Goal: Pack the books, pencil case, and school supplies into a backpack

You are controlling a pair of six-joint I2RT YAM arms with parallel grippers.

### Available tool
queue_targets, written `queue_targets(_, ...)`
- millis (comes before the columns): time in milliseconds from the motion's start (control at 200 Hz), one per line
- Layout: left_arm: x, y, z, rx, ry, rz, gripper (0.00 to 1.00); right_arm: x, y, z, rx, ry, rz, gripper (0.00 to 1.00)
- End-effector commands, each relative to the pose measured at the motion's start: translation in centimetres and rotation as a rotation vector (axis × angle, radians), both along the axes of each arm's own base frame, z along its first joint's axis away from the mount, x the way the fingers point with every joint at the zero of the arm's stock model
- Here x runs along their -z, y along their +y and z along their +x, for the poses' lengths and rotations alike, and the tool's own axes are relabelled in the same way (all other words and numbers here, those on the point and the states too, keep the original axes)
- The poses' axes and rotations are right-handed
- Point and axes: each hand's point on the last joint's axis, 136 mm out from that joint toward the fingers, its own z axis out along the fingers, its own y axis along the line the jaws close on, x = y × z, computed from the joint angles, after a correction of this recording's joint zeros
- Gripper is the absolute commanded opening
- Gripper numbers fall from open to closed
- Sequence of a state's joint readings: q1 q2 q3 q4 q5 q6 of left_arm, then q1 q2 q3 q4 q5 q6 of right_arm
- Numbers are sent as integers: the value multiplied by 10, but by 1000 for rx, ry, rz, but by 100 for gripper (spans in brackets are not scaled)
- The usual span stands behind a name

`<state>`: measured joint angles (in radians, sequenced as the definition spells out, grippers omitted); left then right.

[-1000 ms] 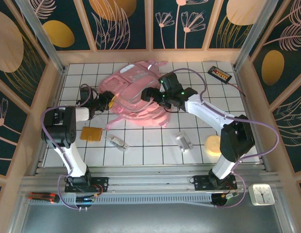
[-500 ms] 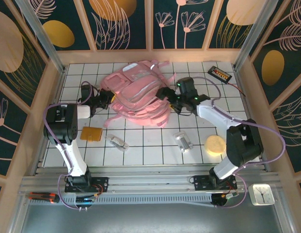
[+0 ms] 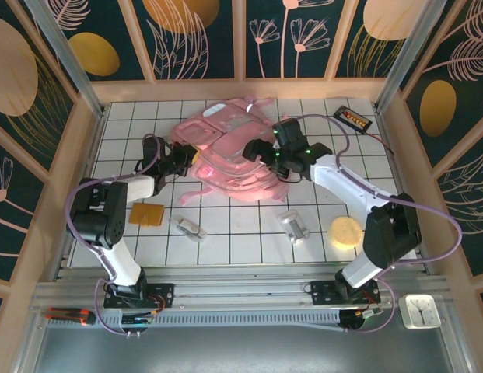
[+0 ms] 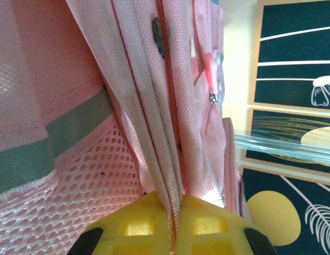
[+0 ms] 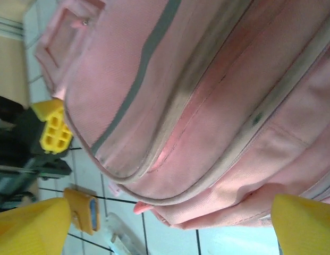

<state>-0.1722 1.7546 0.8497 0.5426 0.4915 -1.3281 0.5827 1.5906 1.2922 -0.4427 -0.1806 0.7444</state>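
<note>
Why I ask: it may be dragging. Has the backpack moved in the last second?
Yes: the backpack has shifted right, toward the black slab.

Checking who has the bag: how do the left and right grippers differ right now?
The left gripper is shut, pinching a fold of the backpack's fabric; the right gripper is open, clamping nothing. The left gripper sits at the backpack's left edge, the right gripper over its right side. Both have yellow fingers and point at the backpack.

I can read no words or numbers anywhere, for the print on the orange label point(image 3: 353, 118) of the black slab point(image 3: 339, 111) is too small.
</note>
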Motion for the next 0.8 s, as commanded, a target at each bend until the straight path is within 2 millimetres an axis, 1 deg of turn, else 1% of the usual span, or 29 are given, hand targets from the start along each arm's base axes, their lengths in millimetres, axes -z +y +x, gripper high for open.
queue_targets(0, -68, -7, 4, -27, -153, -86, 0, 6, 6, -18, -34, 8, -225, 96)
queue_targets(105, -79, -8, 2, -51, -158, -91, 0, 0, 16, -28, -38, -9, -300, 93)
queue_targets(170, -83, -11, 0, -50, -162, -95, 0, -3, 22, -33, -40, -11, -299, 89)
queue_targets(220, -84, -13, -1, -52, -158, -97, 0, -6, 26, -36, -37, -7, -287, 83)
queue_targets(310, -86, -16, -4, -54, -156, -103, 0, -2, 32, -45, -38, 26, -288, 78)
queue_targets(335, -86, -17, -6, -52, -154, -105, 0, 2, 31, -47, -32, 42, -300, 76)
queue_targets(430, -87, -18, -8, -54, -154, -107, 0, 12, 32, -55, -32, 81, -339, 75)
queue_targets(505, -88, -19, -9, -53, -156, -104, 0, 15, 36, -58, -31, 89, -350, 75)
queue_targets(660, -89, -21, -9, -53, -154, -100, 0, 18, 45, -58, -24, 104, -327, 75)
queue_targets(796, -89, -23, -11, -52, -154, -99, 0, 28, 52, -58, -20, 135, -323, 70)
